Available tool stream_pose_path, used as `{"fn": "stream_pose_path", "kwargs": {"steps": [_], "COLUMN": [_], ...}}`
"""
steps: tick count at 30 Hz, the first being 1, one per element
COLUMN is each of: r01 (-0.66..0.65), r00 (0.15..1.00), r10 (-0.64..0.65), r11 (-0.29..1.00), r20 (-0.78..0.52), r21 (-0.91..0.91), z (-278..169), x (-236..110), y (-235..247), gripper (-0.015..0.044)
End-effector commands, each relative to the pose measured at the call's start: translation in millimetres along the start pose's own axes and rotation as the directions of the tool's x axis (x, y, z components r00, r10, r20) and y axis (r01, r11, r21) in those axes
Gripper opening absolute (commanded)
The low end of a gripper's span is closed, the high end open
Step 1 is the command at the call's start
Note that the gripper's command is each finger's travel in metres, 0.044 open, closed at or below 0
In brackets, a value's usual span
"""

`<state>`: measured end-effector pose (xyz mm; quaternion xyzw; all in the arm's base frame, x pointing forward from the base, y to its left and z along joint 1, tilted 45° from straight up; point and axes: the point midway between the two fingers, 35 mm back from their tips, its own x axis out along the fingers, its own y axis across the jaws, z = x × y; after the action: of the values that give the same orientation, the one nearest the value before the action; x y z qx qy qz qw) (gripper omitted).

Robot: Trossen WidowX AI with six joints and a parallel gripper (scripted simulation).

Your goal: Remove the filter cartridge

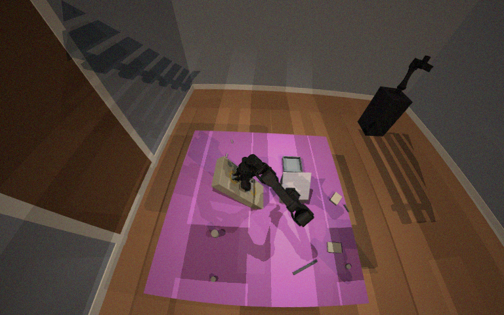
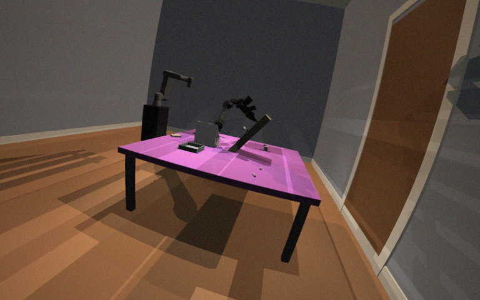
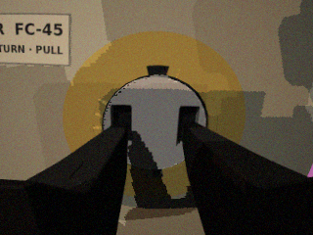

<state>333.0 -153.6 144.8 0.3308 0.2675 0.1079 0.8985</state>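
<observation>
The round grey filter cartridge (image 3: 156, 101) sits flush in the tan service panel (image 3: 261, 20) (image 1: 224, 176) (image 2: 247, 134), inside a yellow ring (image 3: 81, 101). Its two narrow dark slots face me. My gripper (image 3: 156, 132) (image 1: 241, 181) (image 2: 252, 116) is partly open, with one fingertip at the mouth of each slot; I cannot tell how deep they reach. Nothing is clamped between the fingers. In the top view the arm hides the cartridge. The small dark-rimmed tray (image 1: 283, 163) (image 2: 190, 146) lies on the table behind the arm.
A label (image 3: 33, 39) reading "FC-45, TURN - PULL" is left of the ring. A pale box (image 1: 297, 182) (image 2: 207, 134) stands beside the tray. Small tan blocks (image 1: 336, 197), a grey bar (image 1: 304, 267) and small cylinders (image 1: 214, 233) lie scattered. A second arm stands on a black pedestal (image 1: 384, 111).
</observation>
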Motion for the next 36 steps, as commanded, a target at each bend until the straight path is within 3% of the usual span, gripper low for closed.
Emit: {"fn": "stream_pose_path", "kwargs": {"steps": [1, 36], "r01": [0.002, 0.002], "r00": [1.000, 1.000], "r10": [-0.002, -0.002], "r11": [1.000, 1.000], "r20": [0.000, 0.000], "r21": [0.006, 0.006], "z": [-1.5, -0.7], "x": [1.8, 4.8], "y": [-0.8, -1.1], "gripper": [0.0112, 0.0112]}}
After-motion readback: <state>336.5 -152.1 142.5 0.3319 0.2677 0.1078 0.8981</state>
